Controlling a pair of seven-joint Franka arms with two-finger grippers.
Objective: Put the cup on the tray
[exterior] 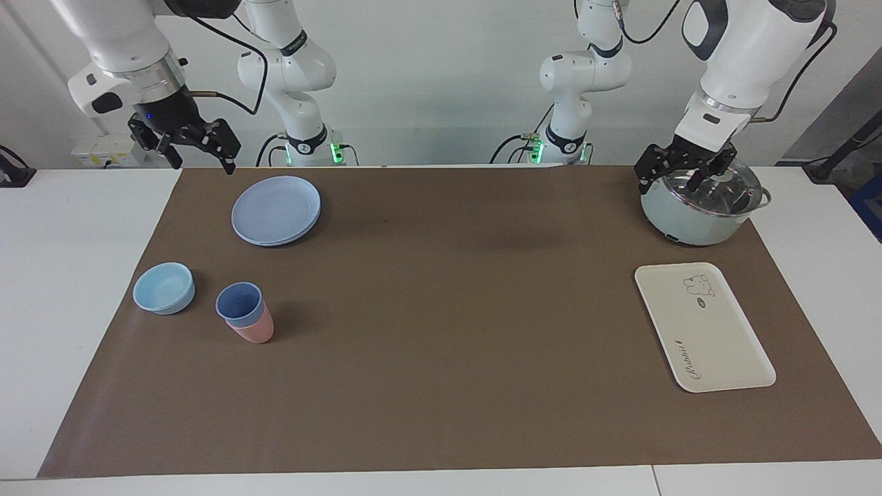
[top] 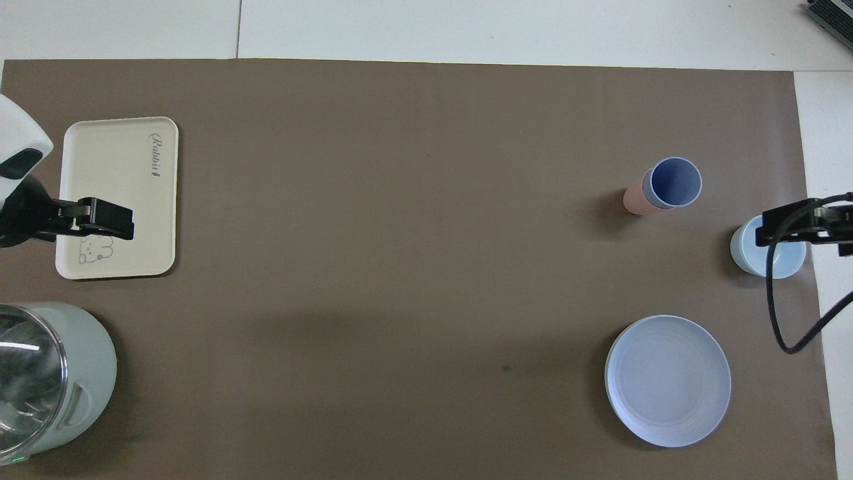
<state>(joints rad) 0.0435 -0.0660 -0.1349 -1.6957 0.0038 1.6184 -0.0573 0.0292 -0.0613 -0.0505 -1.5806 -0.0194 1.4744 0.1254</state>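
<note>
The blue cup (exterior: 239, 302) (top: 675, 182) stands upright, nested inside a pink cup (exterior: 256, 333) (top: 635, 200), toward the right arm's end of the brown mat. The cream tray (exterior: 703, 331) (top: 116, 180), with a bear drawing and "Rabbit" lettering, lies empty toward the left arm's end. My right gripper (exterior: 202, 160) (top: 786, 225) hangs open and empty high in the air near the mat's corner by the plate. My left gripper (exterior: 679, 179) (top: 106, 221) hangs open and empty high in the air near the tray.
A round blue plate (exterior: 275, 210) (top: 668, 380) lies nearer to the robots than the cups. A light-blue bowl (exterior: 164, 288) (top: 750, 257) sits beside the cups. A pale-green pot (exterior: 689, 224) (top: 86, 380) with a glass lid stands nearer to the robots than the tray.
</note>
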